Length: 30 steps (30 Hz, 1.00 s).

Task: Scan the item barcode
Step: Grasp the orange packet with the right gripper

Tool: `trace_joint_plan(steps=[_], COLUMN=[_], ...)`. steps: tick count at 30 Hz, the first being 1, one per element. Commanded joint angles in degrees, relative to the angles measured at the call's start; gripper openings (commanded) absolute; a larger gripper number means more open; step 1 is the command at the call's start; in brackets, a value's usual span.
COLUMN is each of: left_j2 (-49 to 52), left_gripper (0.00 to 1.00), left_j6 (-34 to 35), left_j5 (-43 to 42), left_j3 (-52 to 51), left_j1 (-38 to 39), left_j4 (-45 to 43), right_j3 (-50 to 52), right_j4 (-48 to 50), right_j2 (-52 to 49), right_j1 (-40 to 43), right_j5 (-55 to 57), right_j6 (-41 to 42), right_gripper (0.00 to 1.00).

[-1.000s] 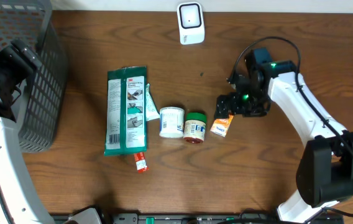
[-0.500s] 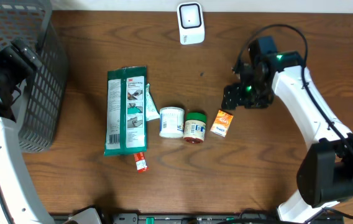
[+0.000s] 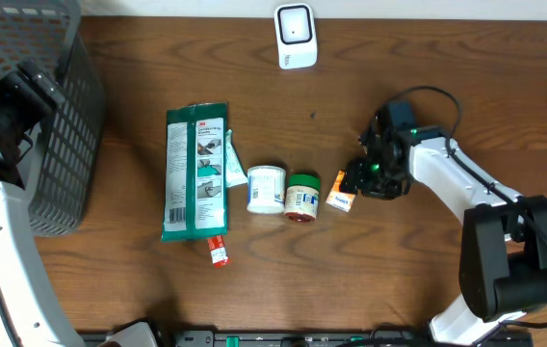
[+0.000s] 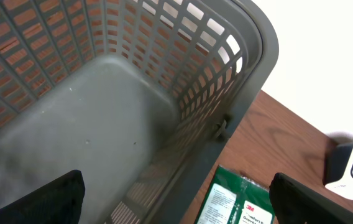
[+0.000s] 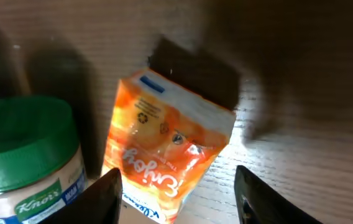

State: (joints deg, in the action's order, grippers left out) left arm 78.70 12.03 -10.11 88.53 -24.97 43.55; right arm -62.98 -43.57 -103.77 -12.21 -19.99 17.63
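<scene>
The right claw (image 3: 362, 179) has swung away from the orange packet (image 3: 340, 199) and come back down over it, and its jaws have narrowed from wide open. The packet has hardly moved. It lies on the surface (image 3: 428, 58) just right of the green-lidded jar (image 3: 302, 197). I judge the grasp to be under way but unfinished, with the lift to the white scanner (image 3: 295, 37), well apart at the far edge, still to come.

The right wrist view shows what the arm hides from above. The packet sits between the fingers (image 5: 104, 194), with a gap on one side, so the claw is open and grips nothing yet. Only the overhead shows the scanner and the packet together. The left wrist view shows the left claw (image 4: 192, 198) spread wide and empty above the grey basket (image 4: 251, 56).
</scene>
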Motion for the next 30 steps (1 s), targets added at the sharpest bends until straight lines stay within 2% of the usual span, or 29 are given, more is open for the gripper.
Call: trace_joint_plan(steps=[1,6,7,8,9,14,15,17,19,22,25,28,30], left_j2=[-0.09,-0.09,-0.09,-0.09,-0.09,-0.09,-0.09,-0.09,-0.09,-0.09,-0.09,-0.09,-0.09], left_gripper=[0.93,0.93,0.93,0.93,0.93,0.93,0.93,0.93,0.93,0.93,0.93,0.93,0.93], left_j6=[0.33,0.33,0.33,0.33,0.33,0.33,0.33,0.33,0.33,0.33,0.33,0.33,0.33], left_j5=[0.31,0.31,0.31,0.31,0.31,0.31,0.31,0.31,0.31,0.31,0.31,0.31,0.31], left_j3=[0.52,0.52,0.52,0.52,0.52,0.52,0.52,0.52,0.52,0.52,0.52,0.52,0.52], left_j1=[-0.13,-0.13,-0.13,-0.13,-0.13,-0.13,-0.13,-0.13,-0.13,-0.13,-0.13,-0.13,-0.13], left_j4=[0.09,0.09,0.11,0.09,0.09,0.09,0.09,0.09,0.11,0.09,0.09,0.09,0.09], right_j3=[1.90,5.44,6.75,7.37,7.82,5.49,4.96,4.70,4.70,4.70,4.94,5.84,5.99], right_j4=[2.38,7.52,9.73,10.86,11.54,9.44,8.66,6.25,2.49,-2.95,-5.49,-5.33,-5.03], right_j2=[0.35,0.35,0.35,0.35,0.35,3.56,4.81,9.03,11.23,11.85,11.32,10.91,10.84], right_j1=[-0.26,-0.26,-0.28,-0.26,-0.26,2.71,3.87,8.87,13.03,18.47,19.65,18.23,16.76], right_j5=[-0.17,-0.20,-0.24,-0.24,-0.52,-13.42,-17.05,-27.69,-35.60,-51.17,-56.65,-67.98,-69.44], right_j6=[4.17,8.59,9.01,9.44,9.77,-1.05,-3.32,-9.73,-12.72,-26.08,-31.65,-37.29,-38.25], right_gripper=[0.51,0.43,0.16,0.04,0.01,0.01,0.05,0.01,0.01,0.01,0.01,0.01,0.01])
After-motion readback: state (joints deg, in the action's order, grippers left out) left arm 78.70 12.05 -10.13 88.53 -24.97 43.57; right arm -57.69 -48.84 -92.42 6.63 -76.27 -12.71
